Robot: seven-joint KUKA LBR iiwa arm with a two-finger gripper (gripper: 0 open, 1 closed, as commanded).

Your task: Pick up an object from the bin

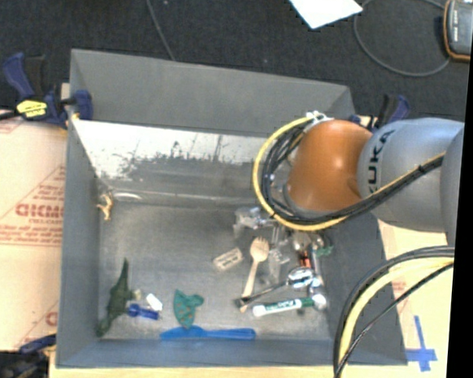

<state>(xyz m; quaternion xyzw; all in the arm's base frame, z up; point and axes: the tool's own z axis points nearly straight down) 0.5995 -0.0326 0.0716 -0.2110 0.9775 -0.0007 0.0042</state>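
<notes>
Pale tan spoon-like utensil (255,259) lies right of centre in grey metal bin (182,151), round head up-frame, thin handle running down-frame toward white-and-green marker pen (280,307). Gripper (266,232) hangs up-frame and to the right of the head. Cannot tell whether it is open or closed, or whether it has hold of anything.

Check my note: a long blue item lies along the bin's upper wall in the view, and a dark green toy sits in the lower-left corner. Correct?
Not quite. The camera view shows the long blue item lying along the lower wall of the bin, not the upper one. The dark green toy is indeed in the lower-left corner.
</notes>
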